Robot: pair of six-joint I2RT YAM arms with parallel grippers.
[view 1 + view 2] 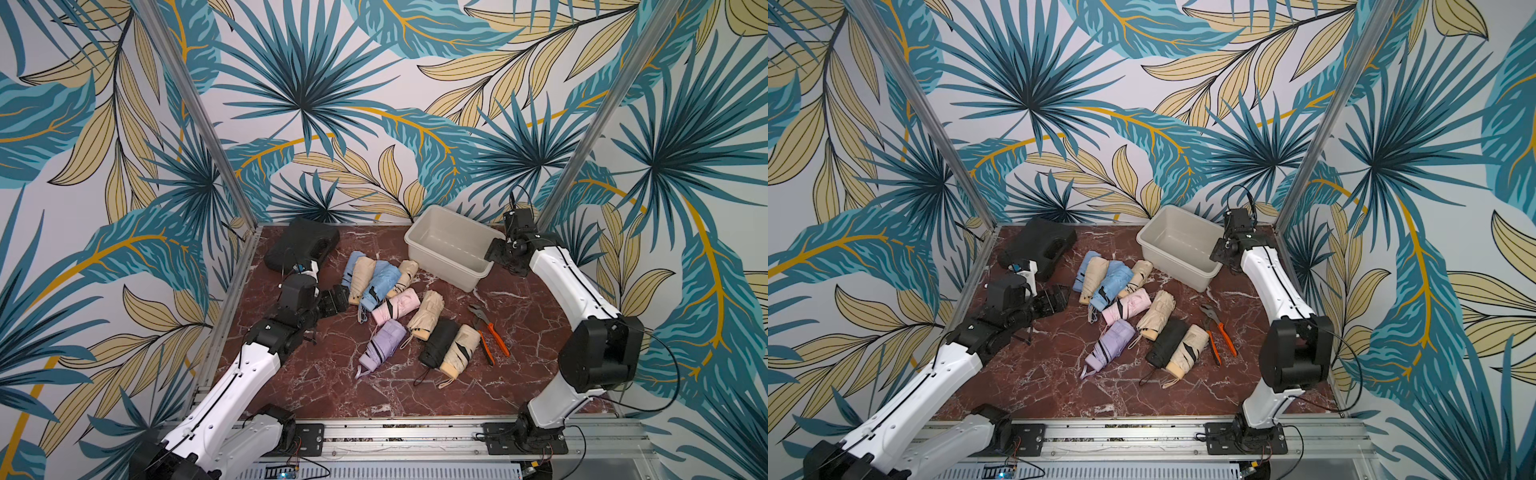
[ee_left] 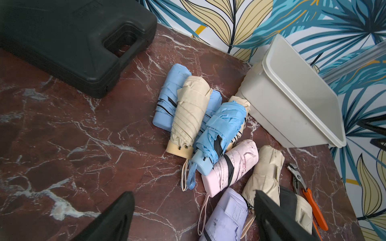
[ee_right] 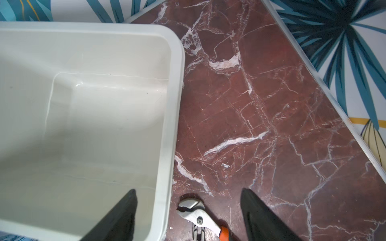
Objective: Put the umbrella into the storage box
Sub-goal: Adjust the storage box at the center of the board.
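We see a heap of small folded umbrellas in the middle of the dark red marble counter. There are blue, beige, pink, lilac and black ones, and some lie partly on one another. The off-white plastic storage box stands at 1 o'clock, just beside the heap, and its bare floor shows.

The left hand is at 9 o'clock, close to the heap. Its two fingers are spread wide and hold nothing. The right hand hangs over the box's corner that points to 3 o'clock. Its fingers are apart too, one over the box and one over the counter, gripping nothing.

The black moulded hard case at 11 o'clock has raised marks on its lid, too blurry for us to read. The metal pliers with orange handles lie at 3 o'clock.

In the left wrist view a finger hides part of the black umbrella. The picture's edge cuts off the lilac umbrella.
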